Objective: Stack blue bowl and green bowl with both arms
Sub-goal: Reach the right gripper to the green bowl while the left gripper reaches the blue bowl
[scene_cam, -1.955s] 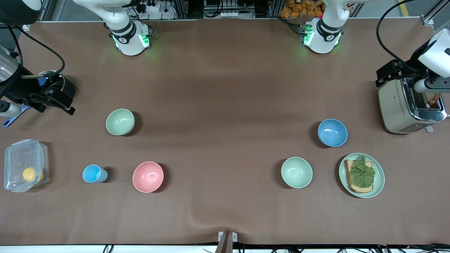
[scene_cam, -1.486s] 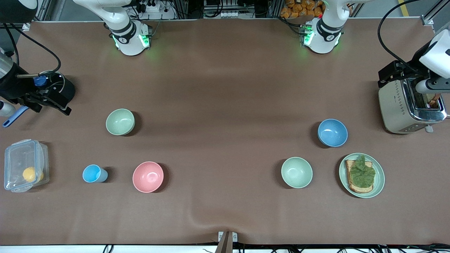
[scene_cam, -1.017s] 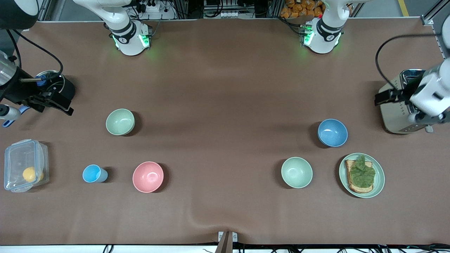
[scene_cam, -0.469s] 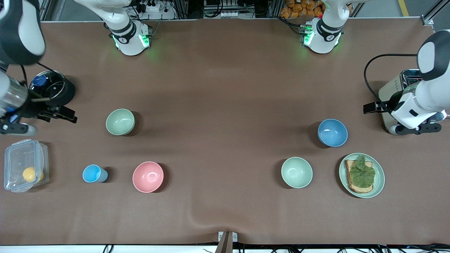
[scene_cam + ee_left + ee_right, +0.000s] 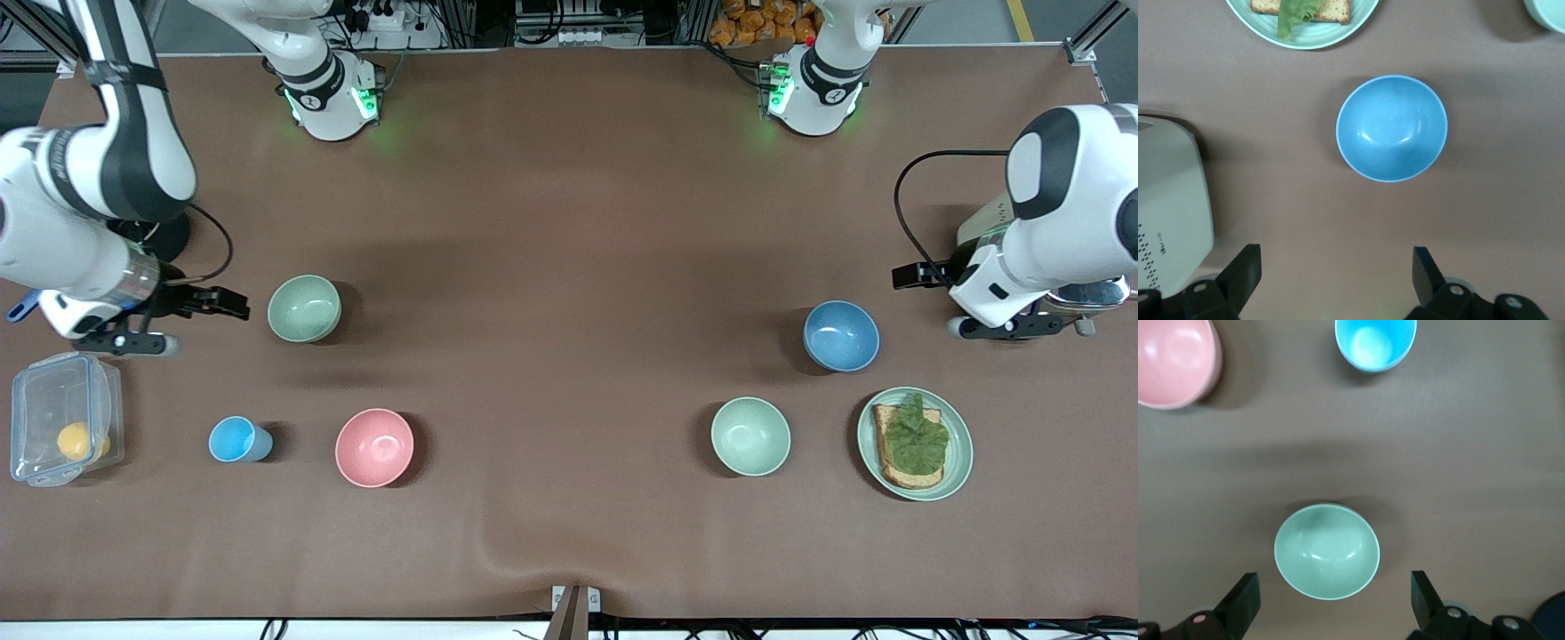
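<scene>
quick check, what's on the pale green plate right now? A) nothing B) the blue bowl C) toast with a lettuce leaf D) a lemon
C: the plate holds a slice of toast with a lettuce leaf on top; the blue bowl stands apart on the table, farther from the front camera.

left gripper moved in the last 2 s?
Yes. The left gripper has swung off the toaster toward the blue bowl, open, not yet over it.
</scene>
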`<state>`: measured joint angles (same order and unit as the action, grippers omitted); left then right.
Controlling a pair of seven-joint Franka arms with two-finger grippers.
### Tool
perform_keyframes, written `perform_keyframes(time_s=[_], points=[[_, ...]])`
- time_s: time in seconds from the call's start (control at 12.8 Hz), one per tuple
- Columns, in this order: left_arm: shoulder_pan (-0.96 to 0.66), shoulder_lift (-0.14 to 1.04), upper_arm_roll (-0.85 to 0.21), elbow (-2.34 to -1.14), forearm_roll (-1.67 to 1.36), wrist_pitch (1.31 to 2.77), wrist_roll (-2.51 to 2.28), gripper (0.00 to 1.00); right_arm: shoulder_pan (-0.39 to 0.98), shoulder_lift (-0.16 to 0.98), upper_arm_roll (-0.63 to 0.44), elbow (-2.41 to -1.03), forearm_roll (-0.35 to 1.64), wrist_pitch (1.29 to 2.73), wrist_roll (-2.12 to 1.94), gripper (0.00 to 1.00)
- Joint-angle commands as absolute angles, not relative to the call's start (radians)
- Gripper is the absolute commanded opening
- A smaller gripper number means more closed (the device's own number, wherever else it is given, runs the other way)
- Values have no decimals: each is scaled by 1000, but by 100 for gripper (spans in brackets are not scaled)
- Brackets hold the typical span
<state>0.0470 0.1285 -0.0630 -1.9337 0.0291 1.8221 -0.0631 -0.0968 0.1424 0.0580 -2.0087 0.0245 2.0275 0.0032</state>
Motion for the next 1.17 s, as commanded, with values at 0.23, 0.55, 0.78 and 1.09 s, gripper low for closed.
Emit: perform_keyframes(time_s=[0.23, 0.55, 0.78, 1.09], points=[[55, 89, -69, -2095, 37, 1972, -64, 100, -116, 218, 61, -2149, 9, 2217, -118, 99], [67, 109, -69, -2163, 40, 2068, -63, 100, -132, 253, 63, -2240, 15, 2375, -179, 92], [77, 150, -69, -2155, 41, 2098, -61, 100, -138, 268, 64, -2264, 21, 2407, -187, 84], [83, 233, -69, -2140, 40, 2195, -63, 100, -129, 282, 66, -2344, 21, 2551, -189, 52]])
